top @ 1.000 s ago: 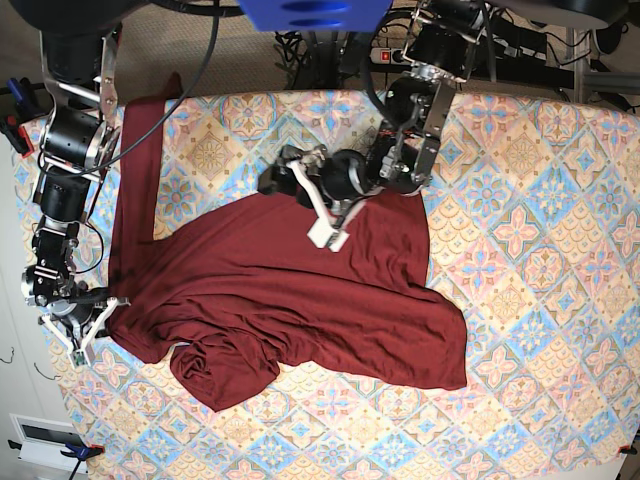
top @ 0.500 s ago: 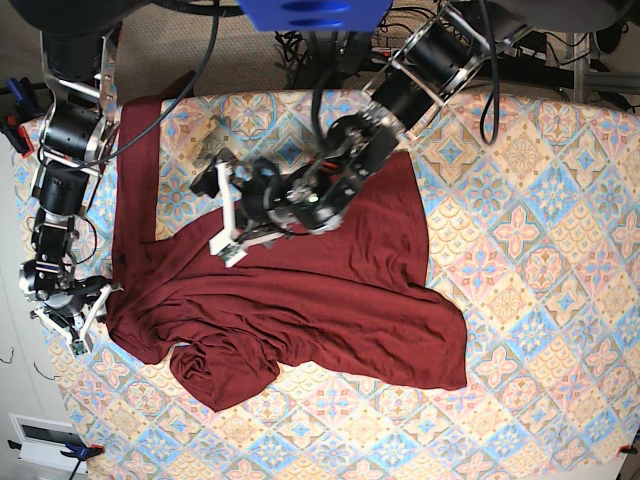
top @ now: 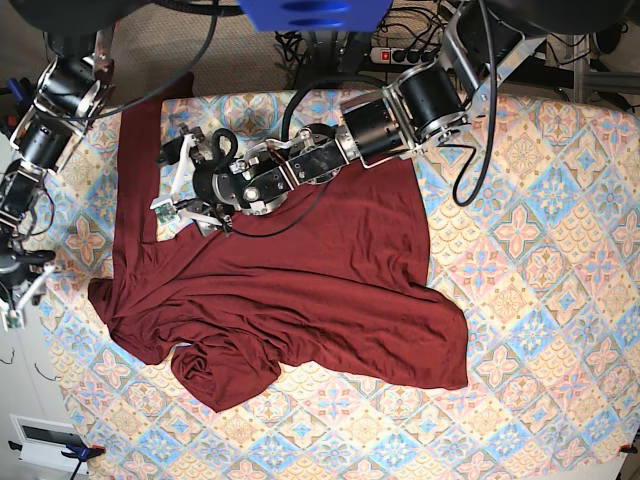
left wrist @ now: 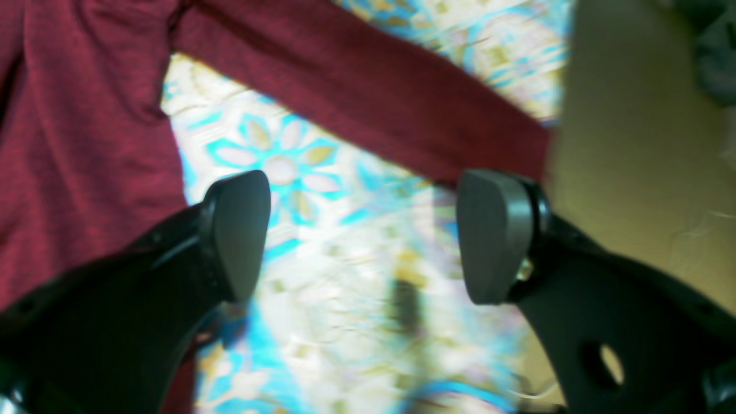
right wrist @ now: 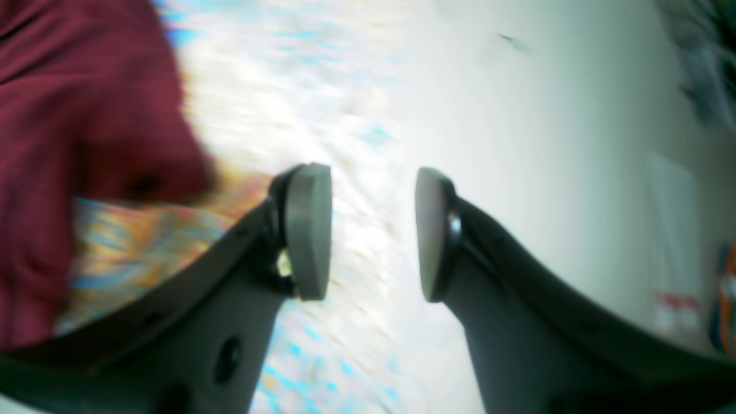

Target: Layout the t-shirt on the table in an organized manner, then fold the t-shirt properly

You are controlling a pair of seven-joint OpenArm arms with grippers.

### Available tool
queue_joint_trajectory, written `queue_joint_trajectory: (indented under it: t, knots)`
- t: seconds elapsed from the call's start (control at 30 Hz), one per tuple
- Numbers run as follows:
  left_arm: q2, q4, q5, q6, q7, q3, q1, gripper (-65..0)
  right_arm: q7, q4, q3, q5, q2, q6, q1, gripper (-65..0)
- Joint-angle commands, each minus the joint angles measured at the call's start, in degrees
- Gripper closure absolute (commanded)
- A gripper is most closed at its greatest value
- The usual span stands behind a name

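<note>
A crumpled maroon t-shirt (top: 300,290) sprawls across the left half of the table (top: 540,200), one strip trailing up the left edge, while the left gripper (left wrist: 362,236) (wide open, empty) reaches toward that strip, probably to straighten it, and the right gripper (right wrist: 372,233) hangs parted and empty off the left edge.

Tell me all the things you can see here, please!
t-shirt: one, dark maroon, spread rumpled over the middle and left of the table, one long strip running up the left side.
table: one, covered in blue, pink and cream tile pattern, filling most of the base view.
cables and power strip: several, black and white, on the floor beyond the table's left edge.
left gripper: one, black with white tips, open, reaching over the bare cloth beside the shirt strip.
right gripper: one, black and white, open, at the table's left edge, holding nothing.
</note>
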State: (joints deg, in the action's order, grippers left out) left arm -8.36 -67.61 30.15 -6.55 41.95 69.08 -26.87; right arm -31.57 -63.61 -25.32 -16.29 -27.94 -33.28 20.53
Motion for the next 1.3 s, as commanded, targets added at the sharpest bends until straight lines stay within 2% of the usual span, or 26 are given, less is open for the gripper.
queue_joint_trajectory:
  t: [0.0,0.1,0.23,0.33,0.47,0.57,0.63,0.77,0.9,1.13,1.27]
  knots:
    - [-0.6,-0.5,0.4,-0.3,-2.9,0.7,-1.7,-49.7,-0.5,-1.6,-0.7,0.4,-0.7,-0.1,0.0,-22.4]
    - [-0.6,-0.1,0.4,-0.2,-5.6,1.2,-1.5,-49.7,-4.1,-4.7,-2.5,0.4,-0.8,-0.3,-4.4,-22.4]
    - [-0.6,2.1,0.3,-0.2,-6.3,1.4,-1.4,-49.7,-5.7,-10.5,-3.6,0.4,-0.8,-0.3,-13.6,-22.6]
    - [-0.6,2.3,0.3,-0.2,-9.3,1.4,-1.4,-49.7,-7.3,-14.2,-3.4,1.0,-0.5,-0.3,-19.4,-22.5]
    - [-0.6,2.3,0.7,0.2,-10.7,0.0,-1.4,-49.0,-9.4,-19.8,-3.1,10.4,-0.5,-0.3,-27.4,-22.5]
    - [-0.6,2.3,0.8,0.2,-10.7,-6.3,0.0,-49.0,-12.1,-23.8,-2.9,17.2,-0.5,-0.3,-33.3,-22.5]
    - [0.2,2.2,0.8,0.2,-10.7,-11.5,1.7,-49.0,-13.0,-25.6,-2.9,18.6,-0.3,-0.3,-36.8,-22.5]
    - [1.5,2.2,0.5,0.2,-10.7,-18.4,3.9,-49.0,-13.0,-27.9,-1.7,18.7,1.9,-0.3,-40.5,-22.5]
    - [2.9,2.2,0.5,0.2,-10.7,-18.8,4.0,-49.0,-13.2,-32.5,0.7,18.7,2.8,-0.3,-44.4,-22.5]
    - [5.4,2.2,0.7,0.2,-10.7,-19.0,3.7,-48.9,-13.7,-38.4,10.1,18.7,2.8,-0.3,-47.3,-22.4]
    - [6.9,2.1,0.9,0.2,-10.7,-19.0,3.7,-48.9,-13.7,-38.6,11.2,18.7,2.8,-0.3,-48.3,-22.4]
